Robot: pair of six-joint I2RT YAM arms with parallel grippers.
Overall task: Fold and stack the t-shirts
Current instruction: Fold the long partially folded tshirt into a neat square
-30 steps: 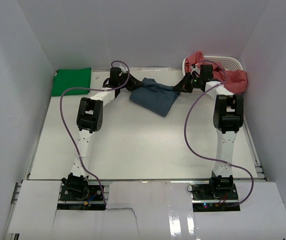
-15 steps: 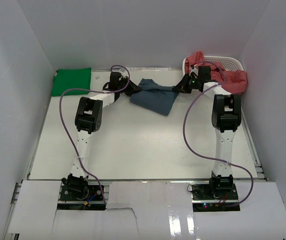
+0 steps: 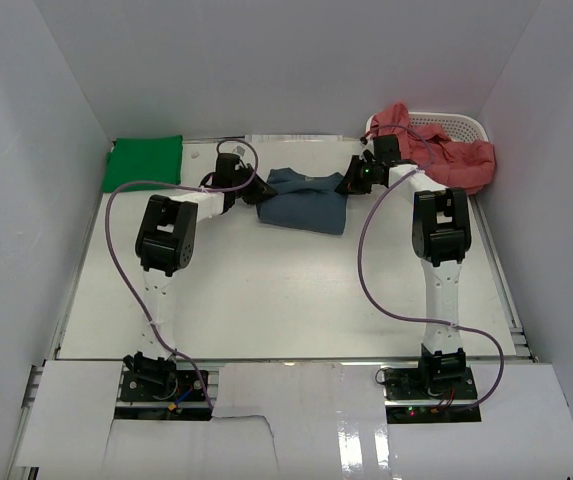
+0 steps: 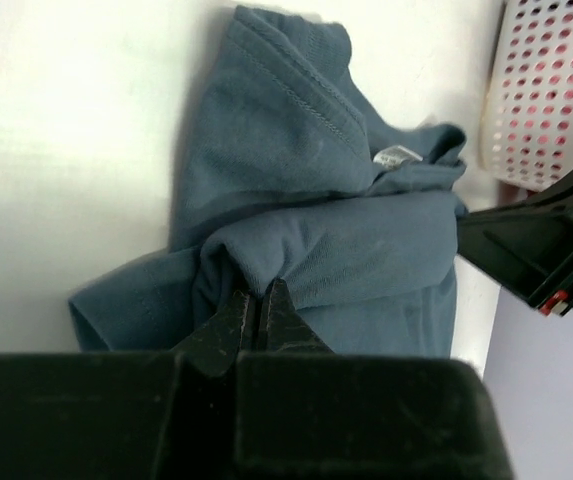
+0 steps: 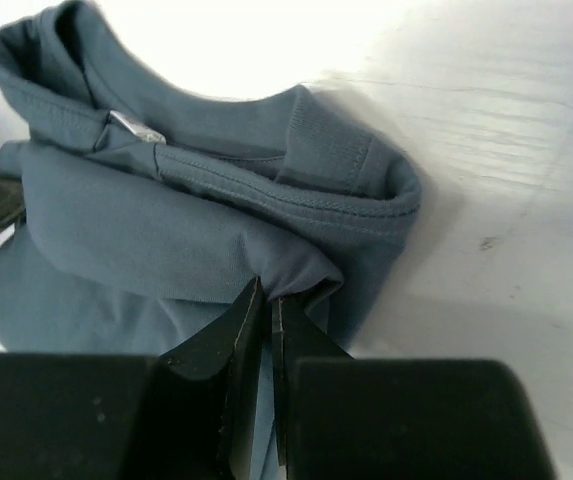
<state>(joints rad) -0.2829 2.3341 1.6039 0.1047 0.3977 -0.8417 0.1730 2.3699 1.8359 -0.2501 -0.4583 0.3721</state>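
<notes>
**A:** From above, where is the slate blue t-shirt (image 3: pixel 301 198)?

**B:** It is folded over into a rough rectangle at the far middle of the table (image 3: pixel 266 290), between the two arms. The left gripper (image 3: pixel 257 190) is at its left edge and the right gripper (image 3: pixel 350 181) at its right edge. The bright green t-shirt (image 3: pixel 144 163) lies as a flat rectangle in the far left corner. The salmon red t-shirts (image 3: pixel 444 150) spill over the white basket (image 3: pixel 463 123) in the far right corner.

**A:** And the left wrist view?

**B:** The left fingers are pressed together, pinching a fold of the blue cloth. The shirt is doubled over on itself, and a seam with two rows of stitching runs across the upper layer. A small white label (image 4: pixel 396 156) shows where the folds meet. The other arm's black tip meets the cloth at the right, with the perforated basket wall behind it.

**A:** The right wrist view?

**B:** Much the same. The right tips are closed tight on a rolled fold at the shirt's edge. The ribbed collar curves across the top, the label is tucked just inside it, and the cloth is smooth and matte. The shirt casts a soft shadow on the white table to its right.
</notes>
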